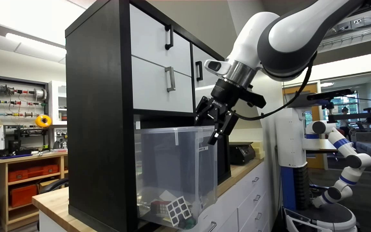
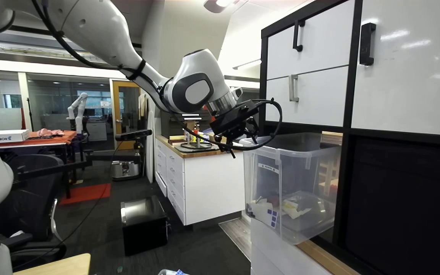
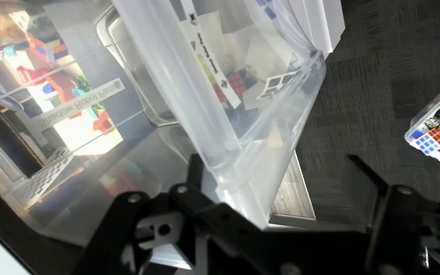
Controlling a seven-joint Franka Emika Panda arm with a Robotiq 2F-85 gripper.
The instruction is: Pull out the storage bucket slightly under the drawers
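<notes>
The claw (image 3: 272, 158) is released: in the wrist view we see its fingers (image 3: 195, 173) spread wide apart, with a rim corner of the storage bucket (image 3: 183, 82) showing between them. One finger lies over the bucket's inside in that view, the other over the dark floor (image 3: 357, 95), and we cannot tell whether either touches the plastic. In both exterior views we find the claw tilted downward at the bucket's front, near its rim. The bucket itself stands upright in the lower compartment of the black cabinet (image 1: 95, 112), below the white drawers (image 1: 150, 85), and we can see its front part jutting out past the drawer fronts. Through its clear walls we make out loose things at the bottom, among them a white piece patterned with dark squares (image 1: 178, 210) near a red cube (image 1: 159, 207). Both drawers sit flush in the frame, as we see it, the upper carrying a black handle (image 1: 171, 37) and the lower a grey handle (image 1: 172, 79). Beyond the arm (image 1: 288, 35) we notice a white robot with blue bands (image 1: 350, 172), and at the right edge of the wrist view we spot a clear tub (image 3: 430, 111) holding patterned cubes, set on the floor.
</notes>
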